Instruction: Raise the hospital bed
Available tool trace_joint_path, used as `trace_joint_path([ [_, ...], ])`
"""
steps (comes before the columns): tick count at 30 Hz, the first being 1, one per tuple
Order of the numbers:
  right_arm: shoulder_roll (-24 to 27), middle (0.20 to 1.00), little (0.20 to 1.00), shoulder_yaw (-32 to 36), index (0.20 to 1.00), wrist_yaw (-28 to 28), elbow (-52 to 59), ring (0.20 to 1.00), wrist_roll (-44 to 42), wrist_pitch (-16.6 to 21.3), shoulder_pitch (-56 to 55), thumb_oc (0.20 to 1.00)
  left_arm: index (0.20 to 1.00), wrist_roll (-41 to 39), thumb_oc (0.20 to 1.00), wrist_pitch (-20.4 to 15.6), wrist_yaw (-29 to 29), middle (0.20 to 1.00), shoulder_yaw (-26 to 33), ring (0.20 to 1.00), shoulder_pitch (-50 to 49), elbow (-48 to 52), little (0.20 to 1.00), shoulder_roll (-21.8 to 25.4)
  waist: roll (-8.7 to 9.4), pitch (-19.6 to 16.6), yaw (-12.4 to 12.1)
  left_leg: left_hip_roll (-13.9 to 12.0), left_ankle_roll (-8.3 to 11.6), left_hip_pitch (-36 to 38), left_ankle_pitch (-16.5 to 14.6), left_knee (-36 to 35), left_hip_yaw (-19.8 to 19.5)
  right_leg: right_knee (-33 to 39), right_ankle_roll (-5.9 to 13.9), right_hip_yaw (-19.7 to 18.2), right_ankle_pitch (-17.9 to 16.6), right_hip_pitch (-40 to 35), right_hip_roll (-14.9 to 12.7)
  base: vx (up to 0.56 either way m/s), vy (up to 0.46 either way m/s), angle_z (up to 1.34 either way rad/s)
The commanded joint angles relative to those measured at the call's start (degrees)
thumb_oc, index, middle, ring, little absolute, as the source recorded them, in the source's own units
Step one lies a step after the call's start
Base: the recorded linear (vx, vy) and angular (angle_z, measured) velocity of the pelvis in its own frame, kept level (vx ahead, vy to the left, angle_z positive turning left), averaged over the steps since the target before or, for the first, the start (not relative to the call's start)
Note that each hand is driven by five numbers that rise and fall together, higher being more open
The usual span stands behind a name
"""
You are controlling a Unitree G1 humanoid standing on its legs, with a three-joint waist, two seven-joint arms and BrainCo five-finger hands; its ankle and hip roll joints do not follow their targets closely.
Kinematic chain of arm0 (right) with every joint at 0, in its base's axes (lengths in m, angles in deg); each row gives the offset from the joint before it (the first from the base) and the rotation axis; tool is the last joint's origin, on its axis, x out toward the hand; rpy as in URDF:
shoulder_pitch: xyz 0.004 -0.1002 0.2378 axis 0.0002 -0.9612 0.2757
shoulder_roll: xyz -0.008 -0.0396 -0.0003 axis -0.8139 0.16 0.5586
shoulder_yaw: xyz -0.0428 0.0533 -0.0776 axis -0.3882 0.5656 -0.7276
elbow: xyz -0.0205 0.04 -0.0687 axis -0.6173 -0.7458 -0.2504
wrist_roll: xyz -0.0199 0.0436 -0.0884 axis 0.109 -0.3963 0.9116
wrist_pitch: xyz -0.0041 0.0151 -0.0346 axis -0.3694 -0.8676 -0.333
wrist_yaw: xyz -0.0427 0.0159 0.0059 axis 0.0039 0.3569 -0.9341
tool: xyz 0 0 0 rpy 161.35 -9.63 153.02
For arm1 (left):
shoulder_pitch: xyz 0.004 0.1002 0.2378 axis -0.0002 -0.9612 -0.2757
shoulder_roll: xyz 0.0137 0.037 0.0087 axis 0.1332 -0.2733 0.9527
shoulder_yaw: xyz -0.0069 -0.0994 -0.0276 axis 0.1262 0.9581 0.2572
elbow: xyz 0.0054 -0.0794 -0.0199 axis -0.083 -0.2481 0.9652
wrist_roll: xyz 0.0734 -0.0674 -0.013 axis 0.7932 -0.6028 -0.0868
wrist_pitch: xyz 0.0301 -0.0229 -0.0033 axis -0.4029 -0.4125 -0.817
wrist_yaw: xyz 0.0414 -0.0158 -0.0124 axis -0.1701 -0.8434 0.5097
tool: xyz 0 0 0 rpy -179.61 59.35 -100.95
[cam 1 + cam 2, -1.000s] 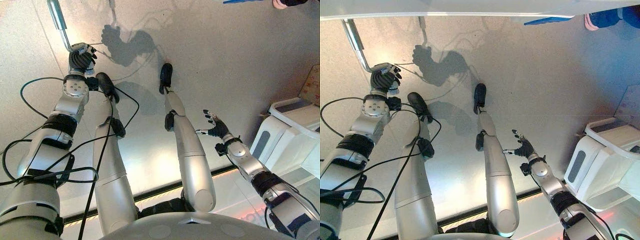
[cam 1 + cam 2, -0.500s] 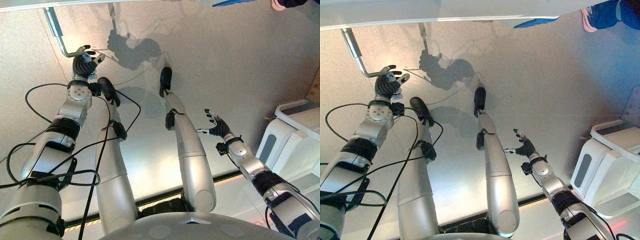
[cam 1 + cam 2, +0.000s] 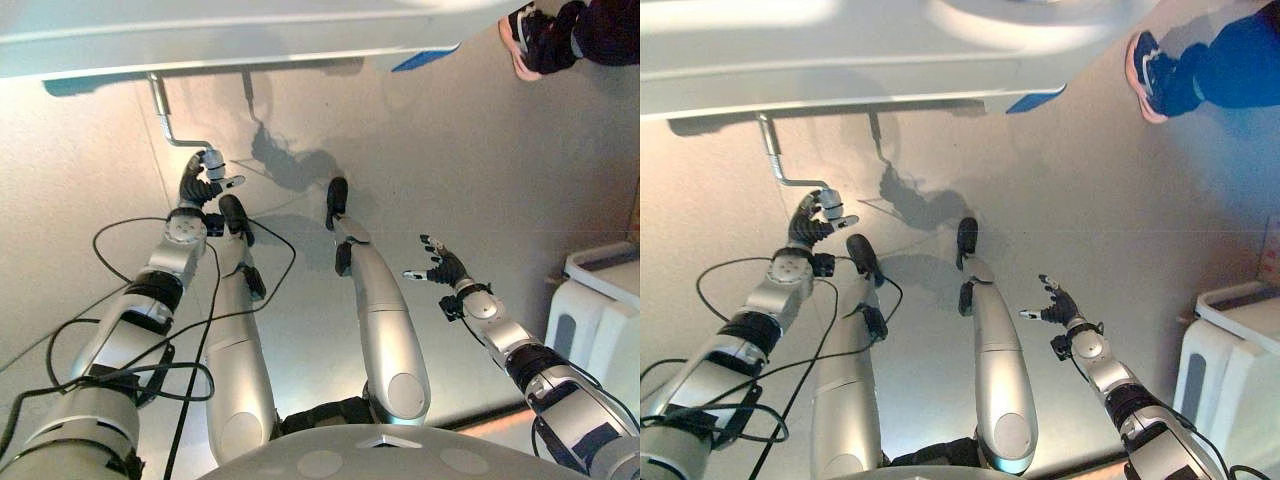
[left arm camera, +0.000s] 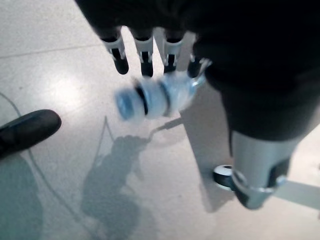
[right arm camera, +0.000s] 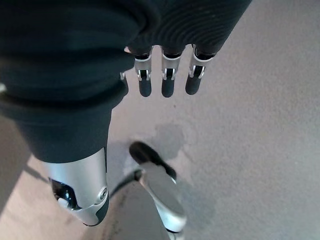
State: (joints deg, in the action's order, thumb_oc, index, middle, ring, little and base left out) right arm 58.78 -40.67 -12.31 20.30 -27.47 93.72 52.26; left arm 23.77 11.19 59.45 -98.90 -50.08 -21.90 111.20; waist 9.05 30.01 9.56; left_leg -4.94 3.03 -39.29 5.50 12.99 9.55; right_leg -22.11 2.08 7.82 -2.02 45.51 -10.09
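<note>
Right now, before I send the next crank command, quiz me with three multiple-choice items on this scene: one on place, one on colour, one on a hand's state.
1. Where is the crank handle?
A. under the bed's edge, at the left hand
B. beside the white unit
C. at the right hand

2. What colour is the person's shoe?
A. green
B. dark blue with a pink sole
C. yellow

3. How is the right hand?
A. shut on the crank
B. open, holding nothing
C. pressing the bed

Key: 1 A, the crank handle hangs below the bed at the left hand. 2 B, see the shoe. 3 B, the right hand hangs with spread fingers above the floor.

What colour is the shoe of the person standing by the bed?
The shoe is blue with a pinkish sole, clearest in the right eye view.
</note>
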Motion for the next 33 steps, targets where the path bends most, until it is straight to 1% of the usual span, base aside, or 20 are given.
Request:
trace_joint_path([
  [1,1.6,1.0,1.0,1.8,1.0,0.7,-2.8,1.0,0.9,-2.0,-2.3,1.0,1.0,4.3,1.0,0.5,2.5,1.0,3.2,1.0,-7.1,-3.2,1.0,-4.0,-3.0,-0.2,-1.8,1.3,0.24,1.3,-1.5,4.1,-2.0,2.9,4.58,3.7,-1.1,-5.8,0.4,0.0,0.0,0.0],
  [4,0.9,1.0,1.0,2.8,1.0,0.5,-5.2,1.0,1.4,-2.3,-3.0,1.0,1.0,5.4,1.0,0.7,3.5,1.0,3.8,1.0,-10.6,-5.1,1.0,-6.0,-3.83,-0.2,-2.6,1.5,0.28,5.3,-1.6,3.0,-2.0,3.3,4.66,4.1,-0.6,-9.8,0.4,0.03,-0.016,0.04],
  [5,0.3,1.0,1.0,3.9,1.0,0.5,-6.8,1.0,1.8,-2.5,-3.7,1.0,1.0,6.2,1.0,0.9,4.1,1.0,4.9,1.0,-13.4,-7.3,1.0,-7.2,-4.36,-0.2,-3.3,1.6,0.43,9.3,-1.4,1.6,-2.1,4.0,4.73,4.7,-0.1,-14.1,0.6,0.06,-0.032,0.1],
  [6,0.3,1.0,1.0,3.9,1.0,0.5,-6.8,1.0,1.8,-2.5,-3.7,1.0,1.0,6.2,1.0,0.9,4.1,1.0,4.9,1.0,-13.5,-7.3,1.0,-7.3,-4.37,-0.2,-3.3,1.6,0.43,9.3,-1.4,1.6,-2.1,4.0,4.73,4.7,-0.1,-14.2,0.6,0.08,-0.038,0.13],
  [9,-0.9,1.0,1.0,6.1,1.0,0.6,-10.9,1.0,2.4,-3.0,-4.8,1.0,1.0,7.8,1.0,0.9,5.5,1.0,6.3,1.0,-17.2,-9.7,1.0,-9.1,-5.77,-0.2,-4.6,1.7,0.72,18.3,-1.0,-2.3,-2.6,6.4,5.08,5.6,0.3,-22.9,1.3,0.09,-0.019,0.19],
  [12,-1.4,1.0,1.0,7.1,1.0,0.7,-12.1,1.0,2.3,-3.2,-5.8,1.0,1.0,9.4,1.0,0.9,6.0,1.0,6.3,1.0,-19.0,-10.3,1.0,-9.7,-6.51,-1.9,-5.2,1.8,0.99,21.4,-0.4,-4.4,-2.9,8.1,5.31,6.3,0.1,-26.1,1.6,0.09,-0.018,0.16],
  [14,-1.8,1.0,1.0,8.6,1.0,0.9,-14.3,1.0,2.0,-3.3,-6.8,1.0,1.0,11.9,1.0,0.8,8.0,1.0,5.6,1.0,-22.0,-11.0,1.0,-10.6,-7.59,-4.8,-5.9,1.6,1.54,25.2,0.2,-7.1,-3.2,10.8,5.66,7.0,0.1,-30.1,1.9,0.11,-0.011,0.16],
  [16,-2.0,1.0,1.0,9.1,1.0,1.1,-14.8,1.0,1.8,-3.2,-7.1,1.0,1.0,12.3,1.0,0.8,8.2,1.0,5.6,1.0,-22.8,-11.3,1.0,-10.9,-7.79,-5.5,-6.2,1.5,1.69,26.3,0.3,-7.6,-3.3,11.5,5.78,7.2,0.0,-31.5,1.9,0.09,-0.01,0.11],
  [20,-3.1,1.0,1.0,10.7,1.0,1.6,-17.0,1.0,1.2,-3.6,-8.7,1.0,1.0,12.4,1.0,0.5,8.7,1.0,6.8,1.0,-25.5,-11.6,1.0,-12.2,-8.6,-9.2,-7.2,1.2,2.32,30.4,0.8,-9.6,-3.5,13.9,6.26,8.2,0.0,-36.1,1.9,0.08,-0.014,0.09],
  [21,-4.0,1.0,1.0,11.6,1.0,1.7,-17.7,1.0,0.4,-3.9,-9.7,1.0,1.0,13.4,1.0,0.5,8.9,1.0,6.9,1.0,-26.3,-12.5,1.0,-12.7,-8.64,-11.1,-7.4,1.2,2.56,32.4,0.8,-10.7,-3.7,15.1,6.44,8.6,-0.1,-38.4,2.2,0.09,-0.008,0.11],
  [22,-4.0,1.0,1.0,11.6,1.0,1.7,-17.6,1.0,0.4,-3.9,-9.7,1.0,1.0,13.4,1.0,0.5,8.9,1.0,6.9,1.0,-26.3,-12.5,1.0,-12.7,-8.65,-11.0,-7.4,1.2,2.57,32.5,0.8,-10.7,-3.7,15.1,6.44,8.6,-0.1,-38.5,2.2,0.1,-0.006,0.17],
  [23,-5.3,1.0,1.0,12.4,1.0,2.0,-18.6,1.0,-0.6,-4.0,-10.4,1.0,1.0,14.3,1.0,0.6,8.8,1.0,7.5,1.0,-26.7,-14.3,1.0,-13.2,-8.53,-13.1,-7.4,1.2,2.81,34.3,0.8,-11.6,-3.7,16.7,6.69,8.8,-0.3,-40.7,2.5,0.05,-0.002,0.16],
  [24,-5.3,1.0,1.0,12.4,1.0,2.0,-18.6,1.0,-0.6,-4.0,-10.4,1.0,1.0,14.3,1.0,0.6,8.8,1.0,7.5,1.0,-26.7,-14.3,1.0,-13.2,-8.53,-13.1,-7.4,1.2,2.81,34.4,0.8,-11.7,-3.7,16.7,6.69,8.8,-0.3,-40.8,2.5,0.1,-0.008,0.15],
  [26,-7.0,1.0,1.0,13.4,1.0,2.3,-20.3,1.0,-1.7,-4.1,-11.8,1.0,1.0,16.7,1.0,0.6,8.9,1.0,7.6,1.0,-27.7,-16.1,1.0,-14.1,-8.36,-16.8,-7.3,1.3,2.73,37.2,0.5,-13.4,-3.4,19.1,6.89,8.5,-0.6,-43.7,3.0,0.13,0.002,0.06],
  [27,-7.0,1.0,1.0,13.4,1.0,2.3,-20.3,1.0,-1.7,-4.0,-11.8,1.0,1.0,16.7,1.0,0.6,8.9,1.0,7.6,1.0,-27.7,-16.1,1.0,-14.1,-8.36,-16.7,-7.3,1.3,2.73,37.4,0.5,-13.5,-3.4,19.2,6.89,8.5,-0.6,-43.8,3.1,0.18,0.017,0.02],
  [28,-8.0,1.0,1.0,13.2,1.0,2.8,-21.6,1.0,-1.6,-4.4,-12.6,1.0,1.0,16.9,1.0,0.6,8.8,1.0,7.5,1.0,-28.7,-15.9,1.0,-14.9,-8.33,-19.3,-7.3,1.4,2.6,39.3,0.3,-14.9,-3.0,20.8,7.05,8.1,-1.0,-45.5,3.4,0.1,0.008,0.0],
  [30,-8.3,1.0,1.0,13.2,1.0,2.8,-21.8,1.0,-1.4,-4.5,-12.8,1.0,1.0,17.0,1.0,0.5,8.8,1.0,7.6,1.0,-29.1,-15.8,1.0,-15.0,-8.29,-20.1,-7.2,1.5,2.55,40.1,0.1,-15.4,-2.7,21.6,7.15,7.9,-1.2,-46.3,3.4,0.11,0.022,-0.01],
  [31,-8.7,1.0,1.0,12.9,1.0,3.0,-22.4,1.0,-0.9,-4.6,-13.1,1.0,1.0,17.2,1.0,0.4,9.1,1.0,7.5,1.0,-30.1,-15.7,1.0,-15.7,-8.43,-22.2,-7.2,1.7,2.29,41.8,-0.1,-16.8,-2.3,23.7,7.37,7.4,-1.8,-47.7,3.6,0.1,0.029,-0.02],
  [32,-8.7,1.0,1.0,12.9,1.0,3.0,-22.4,1.0,-0.9,-4.6,-13.1,1.0,1.0,17.2,1.0,0.4,9.1,1.0,7.5,1.0,-30.1,-15.7,1.0,-15.7,-8.43,-22.2,-7.2,1.7,2.29,41.8,-0.1,-16.8,-2.3,23.7,7.37,7.4,-1.8,-47.7,3.6,0.14,0.024,-0.07],
  [33,-9.1,1.0,1.0,12.3,1.0,3.1,-23.3,1.0,0.1,-4.9,-13.4,1.0,1.0,17.6,1.0,0.3,9.1,1.0,7.4,1.0,-30.5,-16.1,1.0,-16.1,-8.41,-23.9,-7.1,1.9,2.15,43.0,-0.5,-17.8,-1.9,25.5,7.52,7.0,-2.2,-48.8,3.7,0.06,0.002,-0.1],
])
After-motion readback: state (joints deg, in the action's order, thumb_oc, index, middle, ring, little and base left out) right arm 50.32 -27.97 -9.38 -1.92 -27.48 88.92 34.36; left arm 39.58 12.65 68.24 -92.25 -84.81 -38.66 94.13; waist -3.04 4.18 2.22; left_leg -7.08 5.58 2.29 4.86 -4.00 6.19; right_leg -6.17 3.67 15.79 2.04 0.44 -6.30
